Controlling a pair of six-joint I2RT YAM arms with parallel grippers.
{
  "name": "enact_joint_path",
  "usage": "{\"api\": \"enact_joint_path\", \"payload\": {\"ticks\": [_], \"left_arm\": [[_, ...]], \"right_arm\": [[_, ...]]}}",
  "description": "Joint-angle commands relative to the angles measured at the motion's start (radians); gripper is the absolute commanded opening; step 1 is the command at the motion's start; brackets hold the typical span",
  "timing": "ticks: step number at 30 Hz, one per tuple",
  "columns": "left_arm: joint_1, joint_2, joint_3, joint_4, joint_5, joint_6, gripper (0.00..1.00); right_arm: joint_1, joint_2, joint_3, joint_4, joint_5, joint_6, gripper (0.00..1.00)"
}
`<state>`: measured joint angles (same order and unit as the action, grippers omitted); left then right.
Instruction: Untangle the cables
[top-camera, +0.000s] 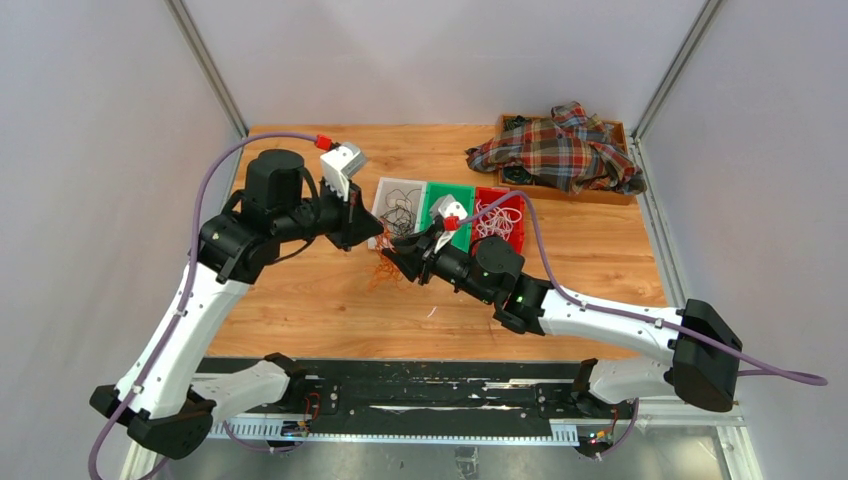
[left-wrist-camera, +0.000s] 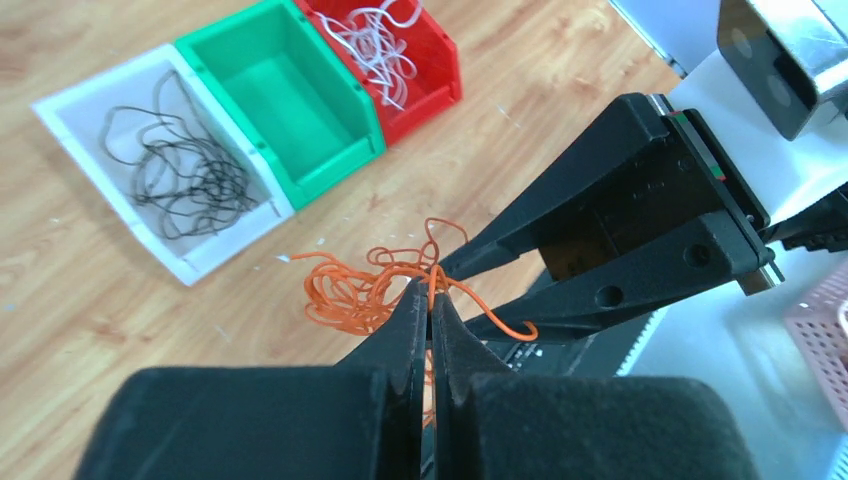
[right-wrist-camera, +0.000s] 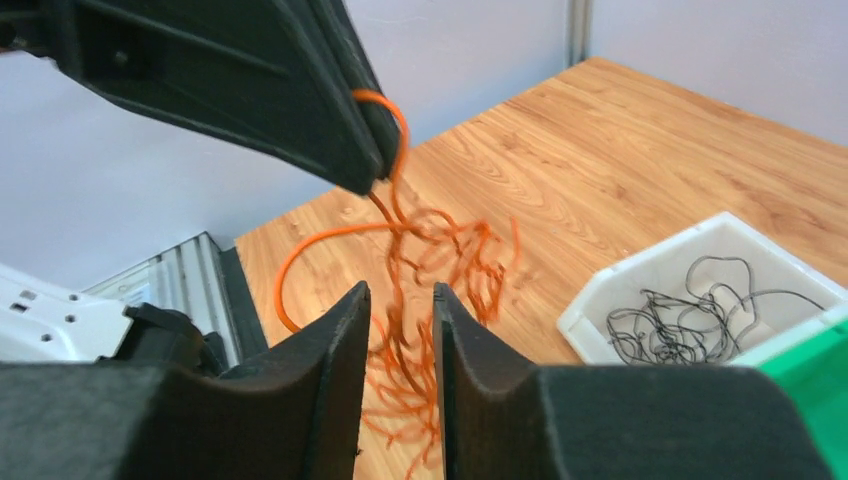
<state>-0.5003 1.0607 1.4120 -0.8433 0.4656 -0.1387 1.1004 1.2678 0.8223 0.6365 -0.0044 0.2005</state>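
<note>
A tangle of orange cables (top-camera: 383, 268) (left-wrist-camera: 355, 297) (right-wrist-camera: 440, 260) hangs well above the wooden table, in front of the white bin. My left gripper (left-wrist-camera: 432, 290) (top-camera: 375, 240) is shut on a few strands at the top of the tangle. In the right wrist view its fingers (right-wrist-camera: 300, 100) come in from above, with an orange loop pinched at their tip. My right gripper (right-wrist-camera: 400, 295) (top-camera: 392, 250) is open by a narrow gap, and orange strands dangle loosely between its jaws. Black cables (left-wrist-camera: 190, 170) lie in the white bin (left-wrist-camera: 75, 110). White cables (left-wrist-camera: 375, 40) lie in the red bin (left-wrist-camera: 440, 70).
A green bin (left-wrist-camera: 290, 100) stands between the white and red ones. A wooden tray holding a plaid cloth (top-camera: 565, 150) sits at the back right. The two grippers nearly touch over the tangle. The black base rail (top-camera: 420, 395) runs along the near edge.
</note>
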Motion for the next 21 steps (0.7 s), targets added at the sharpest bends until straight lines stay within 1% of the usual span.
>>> {"api": "enact_joint_path", "payload": {"ticks": [1,2,3,6,10,15,21], "left_arm": [[0.005,-0.040,0.041,0.041,-0.089,0.095,0.01],[0.005,-0.043,0.042,0.040,-0.088,0.107,0.01],[0.005,-0.045,0.039,0.039,-0.085,0.118,0.00],[0.005,-0.053,0.030,0.037,-0.063,0.130,0.00],[0.004,-0.047,0.031,0.011,-0.023,0.137,0.01],[0.005,-0.045,0.040,0.004,-0.006,0.139,0.00],[0.003,-0.035,0.060,-0.025,0.047,0.140,0.01]], "right_arm": [[0.018,-0.042,-0.014,0.004,0.138,0.059,0.39],[0.018,-0.048,-0.024,0.012,0.165,0.073,0.45],[0.017,-0.055,-0.031,0.019,0.191,0.089,0.48],[0.013,-0.059,-0.029,0.032,0.217,0.121,0.52],[0.013,-0.052,-0.008,0.065,0.207,0.141,0.57],[0.013,-0.031,0.016,0.094,0.182,0.149,0.59],[0.013,-0.004,0.028,0.124,0.182,0.170,0.59]]}}
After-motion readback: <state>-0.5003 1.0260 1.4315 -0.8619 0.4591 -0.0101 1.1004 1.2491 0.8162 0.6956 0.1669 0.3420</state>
